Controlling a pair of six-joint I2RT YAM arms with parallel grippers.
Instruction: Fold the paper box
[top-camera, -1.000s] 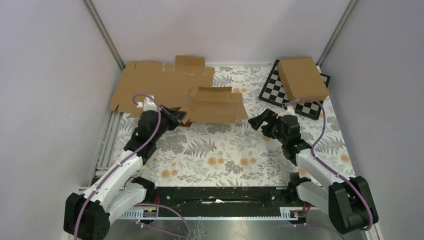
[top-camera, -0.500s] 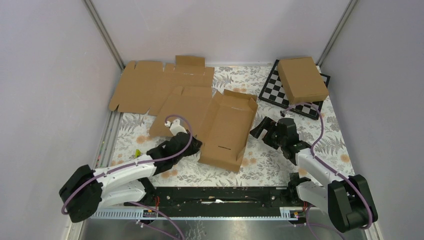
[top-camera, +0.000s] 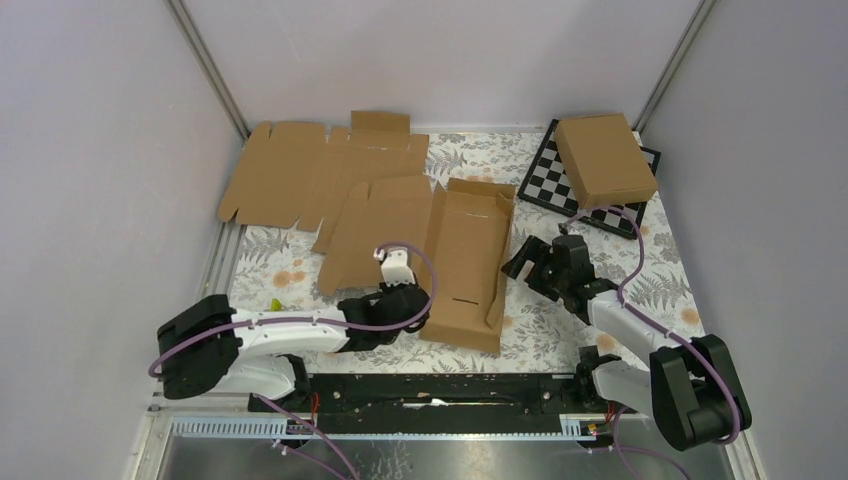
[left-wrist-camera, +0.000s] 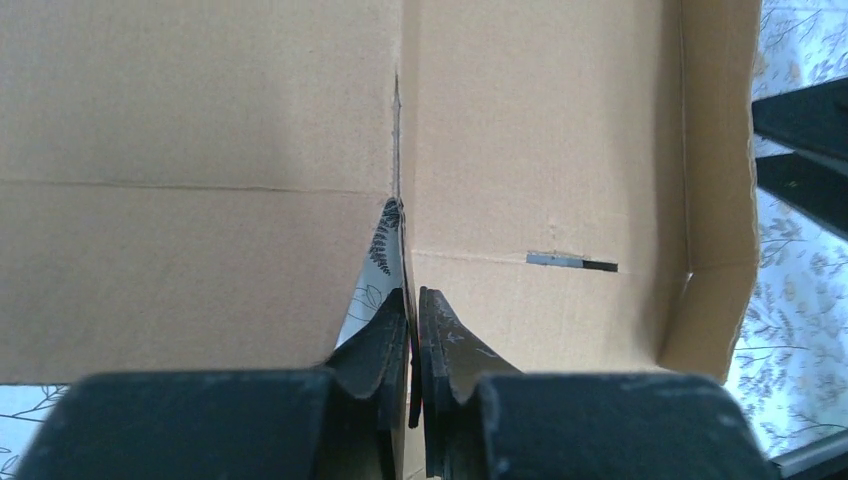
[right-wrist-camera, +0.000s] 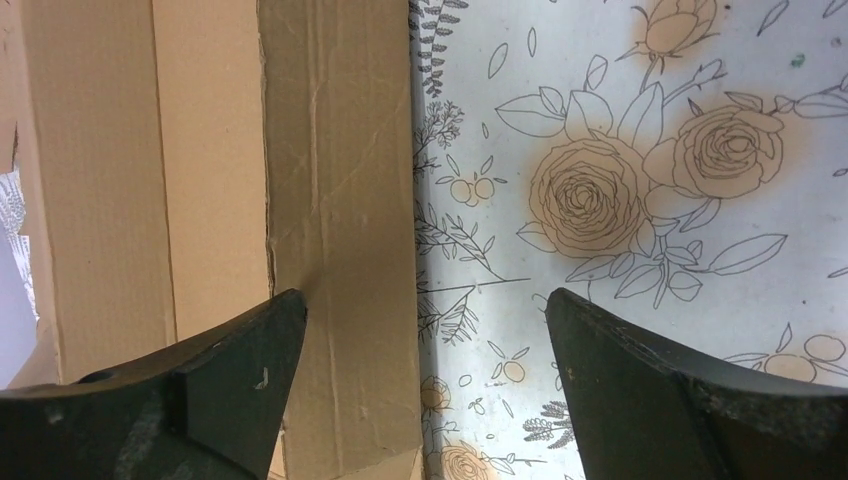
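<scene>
The paper box (top-camera: 465, 260) lies unfolded on the floral table, its long tray part running front to back and a wide flap spread to its left. My left gripper (top-camera: 424, 310) is at the box's near left corner, shut on a thin upright cardboard edge of the box (left-wrist-camera: 540, 150), seen between the fingertips of the gripper (left-wrist-camera: 413, 295). My right gripper (top-camera: 518, 262) stands open just right of the box. In the right wrist view the gripper (right-wrist-camera: 425, 300) straddles the box's right side wall (right-wrist-camera: 340, 200), left finger over cardboard, right finger over the cloth.
A wide flat cardboard sheet (top-camera: 300, 165) lies at the back left. A chessboard (top-camera: 548, 185) at the back right carries a closed brown box (top-camera: 605, 158). Grey walls close in the left, back and right sides.
My left arm has dragged the paper box from the back toward the near edge and it has turned lengthwise and opened out. The right gripper has shifted slightly nearer, still open.
</scene>
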